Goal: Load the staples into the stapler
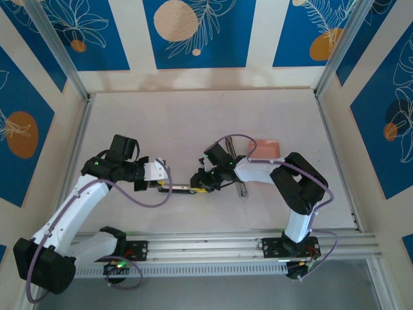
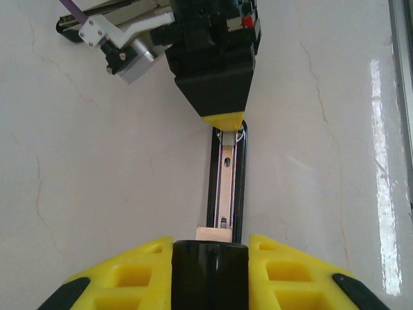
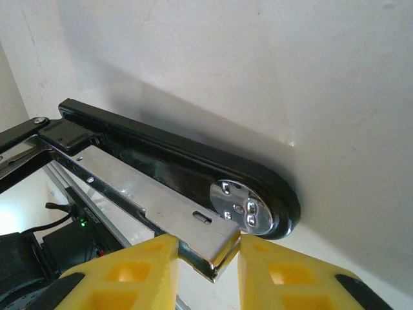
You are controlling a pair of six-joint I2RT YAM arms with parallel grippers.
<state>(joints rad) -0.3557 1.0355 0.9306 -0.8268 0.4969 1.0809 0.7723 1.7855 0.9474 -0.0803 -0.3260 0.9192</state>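
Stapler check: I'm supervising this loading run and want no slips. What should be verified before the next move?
1. Left gripper shut on the stapler top cover: ok.
2. Right gripper clamping the magazine rail tip: ok.
3. Rail swung apart from the black base: ok.
4. Staples in the channel: cannot tell.

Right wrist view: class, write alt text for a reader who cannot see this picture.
The right gripper pinches, between yellow fingers, the front end of the stapler's silver magazine, which sits over its black base. A round shiny anvil plate sits near the base's tip, and the pale table lies behind.
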